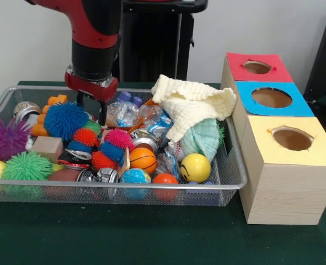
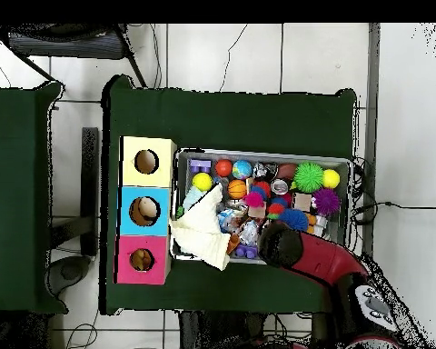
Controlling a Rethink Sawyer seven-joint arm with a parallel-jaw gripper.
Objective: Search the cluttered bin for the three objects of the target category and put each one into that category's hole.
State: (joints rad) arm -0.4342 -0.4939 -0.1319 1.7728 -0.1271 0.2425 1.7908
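The silver wire-mesh bin is full of mixed things: spiky balls, smooth balls, crushed cans, plastic bottles and a cream cloth. My gripper hangs over the bin's far left part with its fingers apart and nothing between them, just right of a blue spiky ball. The red-surrounded hole is in the farthest wooden box on the right. In the overhead view the arm covers the gripper, and the bin and the red hole also show.
Boxes with a blue-surrounded hole and a yellow-surrounded hole stand beside the red one. In the bin lie a basketball, a yellow smiley ball, green and purple spiky balls and a wooden block.
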